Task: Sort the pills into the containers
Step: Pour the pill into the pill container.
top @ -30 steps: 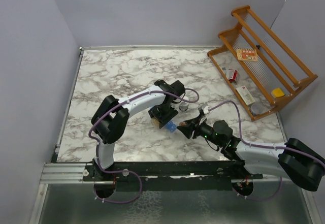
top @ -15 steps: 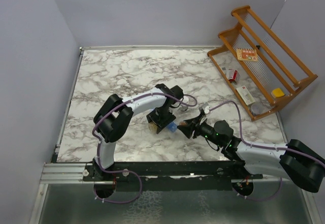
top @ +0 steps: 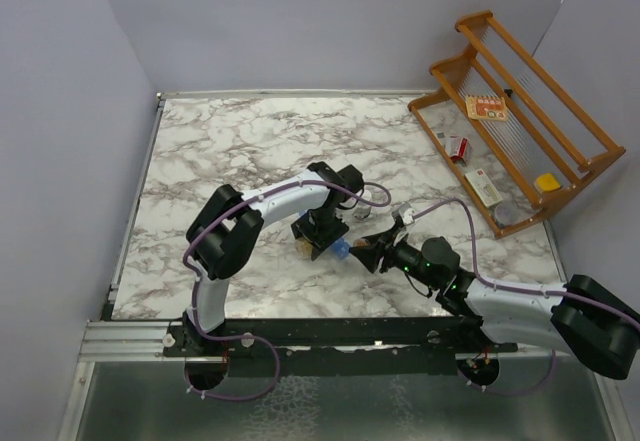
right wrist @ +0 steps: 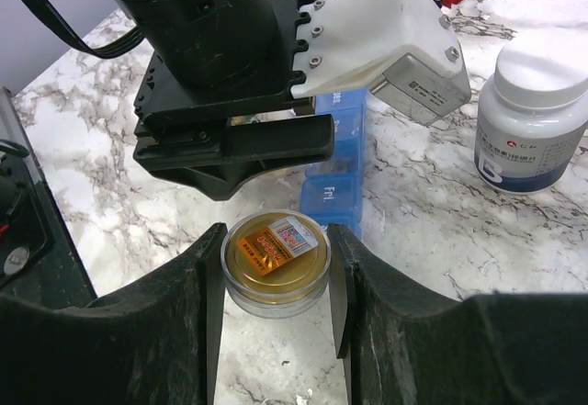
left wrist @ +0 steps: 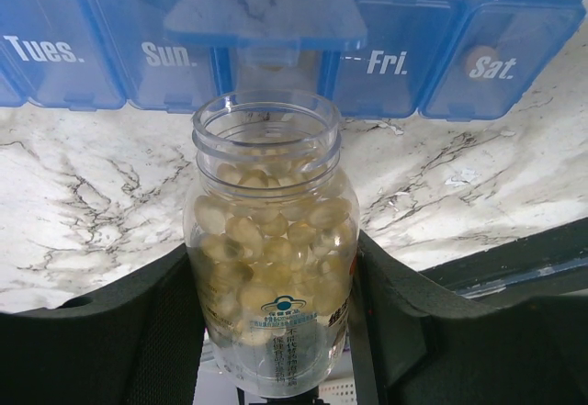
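Containers (left wrist: pixel 386 51), one blue strip of day-marked boxes, make the landmark here. The marble table (top: pixel 230 141) spreads beneath the strip, and a wooden rack (top: pixel 541 85) stands well off to its far right. Directly over the strip hangs the left gripper (left wrist: pixel 272 276), clenched on an uncapped bottle (left wrist: pixel 266 129) packed with pale pills (left wrist: pixel 262 230). The bottle's mouth sits just short of the strip, in line with the Thur box, whose lid (left wrist: pixel 266 5) is raised. Against a second ago this gripper has shifted a little over the strip, and in the last half-second it has hardly moved, so the lining-up looks done. My guess is that a pour into Thur comes next, and a slow tilt would keep extra pills from tumbling out. Just right of the strip, the right gripper (right wrist: pixel 276 240) grasps a round gold-topped cap (right wrist: pixel 274 265) (probably that bottle's, though I cannot be sure) near the Sat box. A white-capped bottle (right wrist: pixel 533 120) stands a little further to the strip's right. One tan pill (left wrist: pixel 478 61) shows through the Sat box.
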Controlling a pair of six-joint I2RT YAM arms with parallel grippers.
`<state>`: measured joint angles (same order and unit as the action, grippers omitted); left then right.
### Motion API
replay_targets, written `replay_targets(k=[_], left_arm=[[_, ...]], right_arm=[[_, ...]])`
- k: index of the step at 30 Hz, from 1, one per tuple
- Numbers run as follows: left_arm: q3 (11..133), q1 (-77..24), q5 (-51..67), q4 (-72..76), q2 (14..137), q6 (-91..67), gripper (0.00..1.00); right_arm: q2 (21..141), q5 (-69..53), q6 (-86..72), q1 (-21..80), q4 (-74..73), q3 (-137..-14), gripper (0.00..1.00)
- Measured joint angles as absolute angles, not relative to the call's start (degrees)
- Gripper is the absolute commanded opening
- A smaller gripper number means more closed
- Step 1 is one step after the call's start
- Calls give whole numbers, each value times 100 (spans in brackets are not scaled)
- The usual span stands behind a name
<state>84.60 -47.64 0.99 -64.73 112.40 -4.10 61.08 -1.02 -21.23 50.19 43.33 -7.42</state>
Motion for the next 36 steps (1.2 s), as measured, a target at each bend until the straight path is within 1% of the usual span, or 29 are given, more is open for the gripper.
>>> replay_targets(k=[6,15,21,30,36], left_arm=[[8499,-4757,95,-6558,11299,-412,0],[9002,-4744,-121,-6711,11622,-414,0],[8995,-4737,-228,-6794,11631,-414,0],[8989,-4737,-687,-6932,11631,-412,0],[8982,-4737,-740,-6921,11631,-410,0]], right_arm=[[6062,-97,-2123,5019,4333,-731,1],[5892,-91,-2128,5022,4331,-617,1],[5686,-64,-2128,5019,4329,-602,1],[5695,-60,-2126,5019,4327,-602,1],[5756,-58,-2126,5019,4327,-602,1]])
